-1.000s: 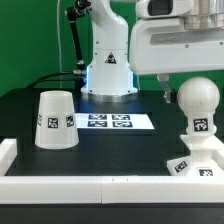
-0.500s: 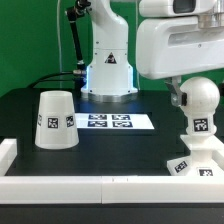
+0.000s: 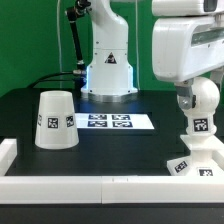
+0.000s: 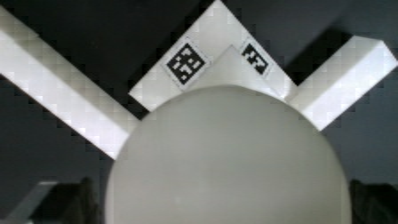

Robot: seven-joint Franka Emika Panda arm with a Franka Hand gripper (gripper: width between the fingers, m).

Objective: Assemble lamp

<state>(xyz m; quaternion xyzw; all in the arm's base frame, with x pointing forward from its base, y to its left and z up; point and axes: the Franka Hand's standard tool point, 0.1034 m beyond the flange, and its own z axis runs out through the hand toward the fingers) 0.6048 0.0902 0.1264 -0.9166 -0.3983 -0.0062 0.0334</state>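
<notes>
On the desk (image 3: 120, 145) at the exterior view's right, bulb (image 3: 205, 103) upright on the neck of the base (image 3: 196, 163). Claw (image 3: 197, 97) astride the bulb, one dark finger (image 3: 183, 100) at its side; open, merely around it, not gripping. Shade (image 3: 55, 120) wide end down, well apart toward the exterior view's left.

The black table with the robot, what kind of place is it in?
Probably a robot lab: a white robot arm stands at the black table, with a marker board and a tagged shade on it.
</notes>
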